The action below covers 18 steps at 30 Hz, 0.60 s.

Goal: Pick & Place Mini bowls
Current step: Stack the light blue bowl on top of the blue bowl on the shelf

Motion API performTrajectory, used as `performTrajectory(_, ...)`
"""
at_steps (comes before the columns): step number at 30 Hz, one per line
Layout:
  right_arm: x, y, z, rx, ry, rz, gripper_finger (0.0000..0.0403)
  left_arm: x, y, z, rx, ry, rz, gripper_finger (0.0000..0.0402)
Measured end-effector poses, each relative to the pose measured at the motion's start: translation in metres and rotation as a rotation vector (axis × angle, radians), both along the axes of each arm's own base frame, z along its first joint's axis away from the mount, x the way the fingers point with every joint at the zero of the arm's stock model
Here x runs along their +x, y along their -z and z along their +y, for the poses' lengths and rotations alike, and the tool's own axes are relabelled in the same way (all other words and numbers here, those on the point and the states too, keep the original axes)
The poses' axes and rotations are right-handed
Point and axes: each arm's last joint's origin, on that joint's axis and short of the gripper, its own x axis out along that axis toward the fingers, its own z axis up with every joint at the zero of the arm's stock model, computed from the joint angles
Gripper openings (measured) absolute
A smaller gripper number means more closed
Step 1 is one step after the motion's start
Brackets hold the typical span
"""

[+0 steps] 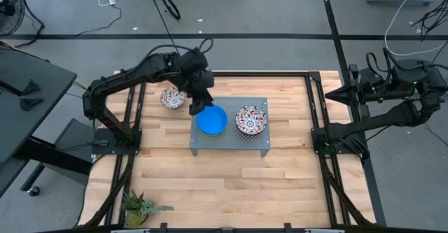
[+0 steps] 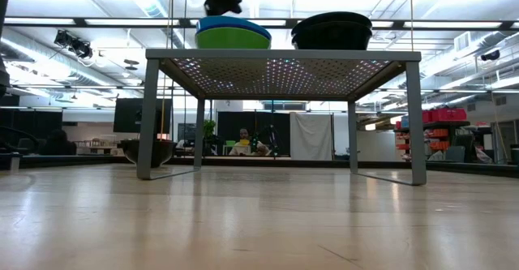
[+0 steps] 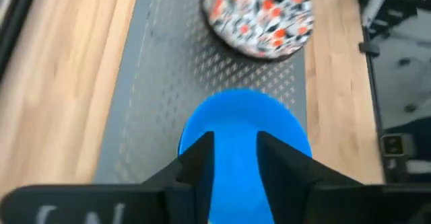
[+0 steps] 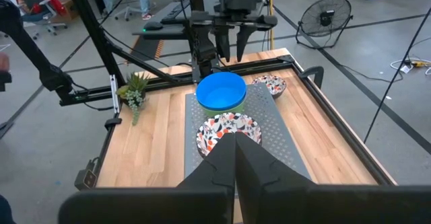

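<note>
A bright blue mini bowl (image 1: 211, 120) sits nested in a green one (image 2: 232, 40) on the left part of the grey perforated tray (image 1: 231, 143). A floral mini bowl (image 1: 251, 119) stands on the tray's right part. Another floral mini bowl (image 1: 172, 98) rests on the wooden table to the left of the tray. My left gripper (image 4: 231, 52) is partly open and closing at the blue bowl's rim. My right gripper (image 4: 236, 138) is shut and held high beyond the table's right edge.
The tray stands raised on legs (image 2: 150, 116) in the middle of the table. A small spiky green plant (image 1: 140, 206) is at the near left corner. Bare wood lies in front of the tray and to its right.
</note>
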Motion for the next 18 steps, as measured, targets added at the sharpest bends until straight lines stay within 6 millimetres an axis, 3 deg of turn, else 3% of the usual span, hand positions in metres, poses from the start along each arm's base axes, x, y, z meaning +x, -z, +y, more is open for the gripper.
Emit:
performTrajectory(7,0.0,0.0,0.0,0.0,0.0,0.0,0.0007,0.006,-0.002,0.0,0.104,0.098,-0.072,0.0048)
performTrajectory(11,0.0,0.0,0.0,0.0,0.0,0.0,0.0007,0.012,0.012,0.001,0.105,0.103,-0.074,0.0012)
performTrajectory(18,0.0,0.0,0.0,0.0,0.0,0.0,0.0007,0.014,0.033,0.002,0.098,0.114,-0.04,0.0009)
